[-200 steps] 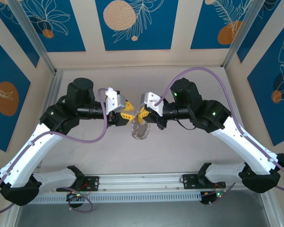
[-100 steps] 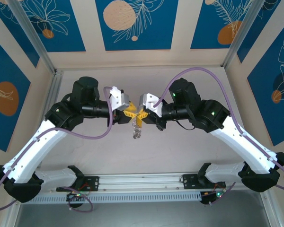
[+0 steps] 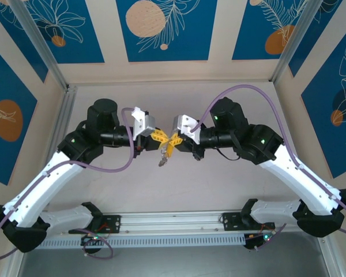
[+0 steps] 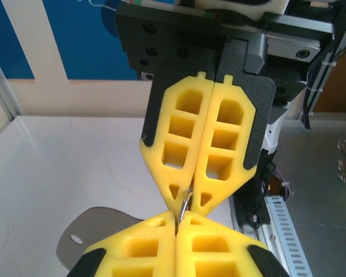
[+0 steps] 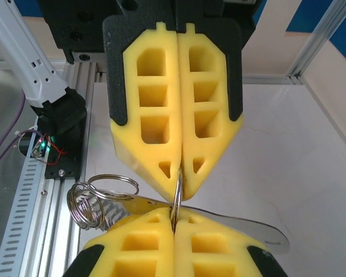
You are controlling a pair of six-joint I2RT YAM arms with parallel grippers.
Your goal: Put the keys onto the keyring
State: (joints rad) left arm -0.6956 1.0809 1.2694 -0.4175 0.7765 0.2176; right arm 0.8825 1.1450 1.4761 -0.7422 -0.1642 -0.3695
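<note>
Pale, scuffed desk [image 3: 219,184] lies below both hands, with blue leaf-patterned wall panels [image 3: 184,40] behind. Above it the left hand [image 3: 157,137] and right hand [image 3: 173,140] meet tip to tip. Each has its yellow fingers pressed together on the thin grey metal keyring hoop [image 5: 176,195], which runs edge-on between the two sets of tips. A flat grey metal tag [image 5: 251,229] juts out beside the right hand's tips, and a bunch of small silvery loops [image 5: 95,202] hangs on its other side.

The hoop is probably light, stiff and springy, and its slick wire could twist in the soft-looking pads. A hold close to the split should work best. The tag looks thin and rigid, so it is best pinched across its flat end.
</note>
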